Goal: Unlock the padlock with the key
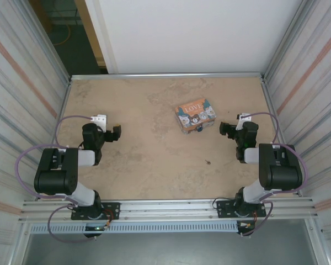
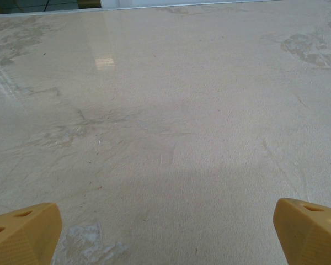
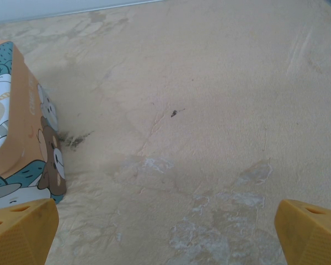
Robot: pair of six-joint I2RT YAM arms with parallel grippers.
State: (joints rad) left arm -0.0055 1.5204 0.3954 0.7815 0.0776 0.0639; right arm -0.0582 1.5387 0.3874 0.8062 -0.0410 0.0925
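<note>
A tiny dark piece [image 1: 208, 162] lies on the bare table in front of the printed box; in the right wrist view this dark piece [image 3: 174, 113] is too small to tell whether it is the padlock or the key. Another small dark mark [image 1: 200, 130] sits beside the box's right side, equally unclear. My right gripper [image 1: 224, 130] hovers just right of the box, open, its yellow fingertips [image 3: 306, 232] wide apart over bare table. My left gripper [image 1: 117, 132] is at the left, open, with nothing between its fingertips [image 2: 22, 234].
The orange-and-teal "LOVE" box [image 1: 196, 115] with cartoon animals stands right of centre; its side [image 3: 22, 138] is close to my right gripper's left finger. Corrugated metal walls [image 1: 27, 83] close in both sides. A metal rail [image 1: 165, 210] runs along the near edge.
</note>
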